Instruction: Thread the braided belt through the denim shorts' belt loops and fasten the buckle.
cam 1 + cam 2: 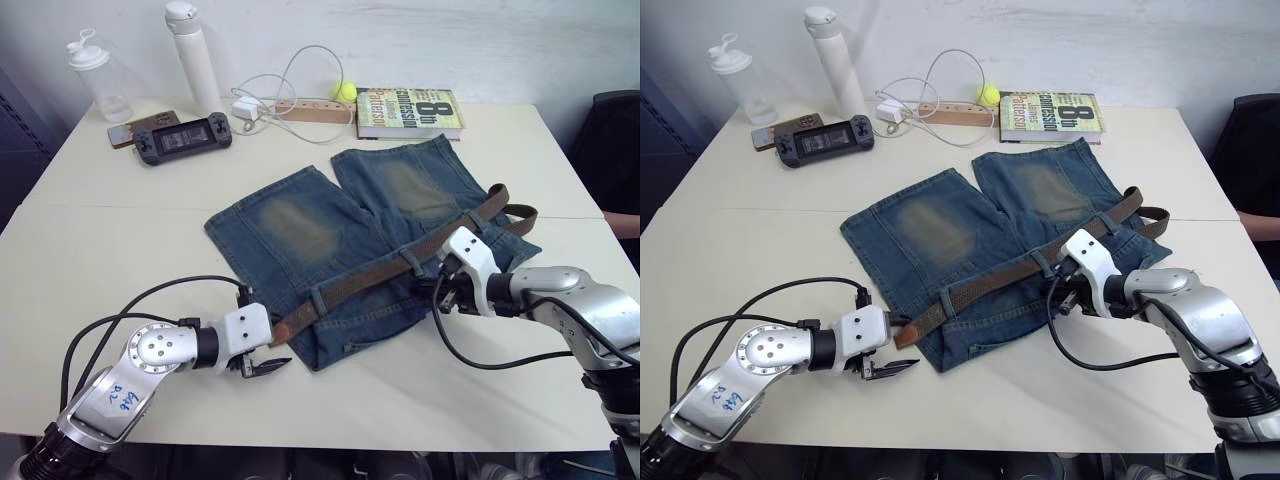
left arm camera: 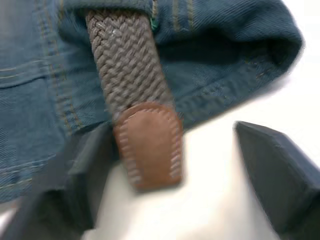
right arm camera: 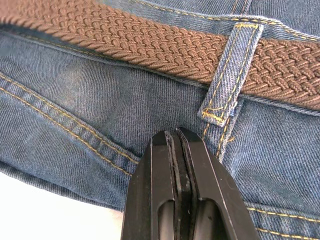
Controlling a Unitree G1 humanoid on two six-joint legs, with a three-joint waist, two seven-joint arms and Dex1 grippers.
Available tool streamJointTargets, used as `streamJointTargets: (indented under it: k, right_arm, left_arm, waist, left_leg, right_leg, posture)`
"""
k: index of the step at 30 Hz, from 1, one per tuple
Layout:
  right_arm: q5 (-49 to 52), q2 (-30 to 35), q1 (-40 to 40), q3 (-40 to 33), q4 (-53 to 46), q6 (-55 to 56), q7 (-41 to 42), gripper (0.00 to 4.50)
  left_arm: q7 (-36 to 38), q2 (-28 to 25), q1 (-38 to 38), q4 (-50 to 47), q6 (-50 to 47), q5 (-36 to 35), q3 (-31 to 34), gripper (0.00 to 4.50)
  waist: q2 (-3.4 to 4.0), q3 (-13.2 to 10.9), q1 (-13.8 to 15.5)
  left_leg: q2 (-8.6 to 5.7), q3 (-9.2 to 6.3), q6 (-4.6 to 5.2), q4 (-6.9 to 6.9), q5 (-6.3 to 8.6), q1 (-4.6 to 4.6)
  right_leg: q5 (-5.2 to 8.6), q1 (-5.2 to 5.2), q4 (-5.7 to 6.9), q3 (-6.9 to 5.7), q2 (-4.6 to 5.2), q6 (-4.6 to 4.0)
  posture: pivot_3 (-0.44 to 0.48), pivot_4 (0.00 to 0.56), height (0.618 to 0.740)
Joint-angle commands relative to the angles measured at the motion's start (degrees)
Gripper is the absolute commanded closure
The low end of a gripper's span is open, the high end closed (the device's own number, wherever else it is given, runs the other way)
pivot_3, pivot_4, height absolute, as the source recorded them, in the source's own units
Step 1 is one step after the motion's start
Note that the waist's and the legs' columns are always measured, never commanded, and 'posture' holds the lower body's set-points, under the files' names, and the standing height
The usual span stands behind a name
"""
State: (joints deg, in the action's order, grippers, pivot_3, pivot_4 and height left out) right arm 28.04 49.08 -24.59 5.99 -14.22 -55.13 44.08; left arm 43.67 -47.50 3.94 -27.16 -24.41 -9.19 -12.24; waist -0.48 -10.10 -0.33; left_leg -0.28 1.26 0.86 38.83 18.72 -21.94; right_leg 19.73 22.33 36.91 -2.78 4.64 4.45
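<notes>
Because the braided belt [image 1: 400, 262] already runs along the waistband of the denim shorts [image 1: 300, 225] under several belt loops [image 3: 227, 85], both claws sit at that edge of the bench [image 1: 120, 250]. The left claw [image 1: 262, 366], spread wide and empty, brackets the belt's leather tip [image 2: 150, 145], likely to draw it onward. The right claw [image 3: 177, 165], pressed shut on nothing, rests on the denim just below a loop, perhaps pinning the fabric.
</notes>
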Motion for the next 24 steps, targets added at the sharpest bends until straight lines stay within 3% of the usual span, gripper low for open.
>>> streamJointTargets:
  k: [1,3,6,12,19,21,24]
  right_arm:
    - [-2.0,-0.1,-0.3,-0.1,1.1,-0.7,-1.2,4.5]
    - [-2.1,-0.2,-0.4,-0.2,1.2,-0.7,-1.2,4.5]
    - [-2.3,-0.3,-0.4,-0.2,1.1,-0.7,-1.2,4.5]
    - [-2.9,-1.0,-0.1,0.6,1.0,-0.6,-1.3,4.5]
    - [-3.9,-1.8,-1.2,1.9,2.0,-0.1,-0.6,4.5]
    - [-4.1,-1.8,-1.3,2.0,2.2,0.0,-0.4,4.5]
    - [-4.3,-1.8,-1.3,2.0,2.2,0.0,-0.2,4.5]
  left_arm:
    - [1.0,-0.1,-0.5,3.7,-1.4,1.7,-1.0,2.64]
    - [1.3,0.3,0.0,4.3,-2.2,0.9,-0.5,3.35]
    - [1.9,0.7,0.8,5.2,-2.9,-0.4,1.6,3.9]
    - [5.5,1.1,1.4,4.5,-9.8,-12.0,10.8,3.97]
    - [5.9,0.8,1.4,4.9,-12.9,-14.8,13.5,4.03]
    - [5.3,1.2,1.4,5.0,-13.0,-14.9,14.1,3.03]
    - [5.0,0.9,1.2,5.3,-12.3,-14.2,14.6,1.9]
  waist:
    - [0.05,0.1,0.0]
    - [0.15,0.1,0.0]
    - [0.19,0.2,0.1]
    - [0.19,0.2,-0.4]
    - [0.18,0.2,-1.2]
    - [0.18,0.2,-1.3]
    - [0.18,0.2,-1.2]
  left_leg:
    - [0.0,0.0,0.0,-0.01,0.0,0.03]
    - [0.0,0.02,0.02,-0.04,0.01,0.12]
    - [-0.01,0.04,0.14,-0.52,0.1,0.97]
    - [-0.01,0.01,0.04,-0.62,0.04,0.91]
    - [-0.01,-0.01,0.02,-0.63,0.03,0.87]
    - [-0.01,-0.01,0.01,-0.63,0.03,0.88]
    - [-0.01,-0.02,0.01,-0.64,0.02,0.88]
  right_leg:
    - [0.0,-0.02,0.0,0.0,0.0,0.0]
    - [0.0,-0.1,-0.02,0.02,0.0,0.0]
    - [0.01,-0.89,-0.4,0.02,0.05,-0.01]
    - [0.02,-0.79,-0.41,0.0,0.04,-0.03]
    - [0.02,-0.78,-0.44,-0.03,0.04,-0.03]
    - [0.02,-0.78,-0.43,-0.03,0.04,-0.03]
    - [0.02,-0.78,-0.43,-0.03,0.04,-0.03]
  posture:
    - [0.0,0.15,0.735]
    - [0.0,0.15,0.735]
    - [0.0,0.15,0.735]
    - [0.0,0.15,0.735]
    - [0.0,0.15,0.735]
    - [0.0,0.15,0.735]
    - [0.0,0.15,0.735]
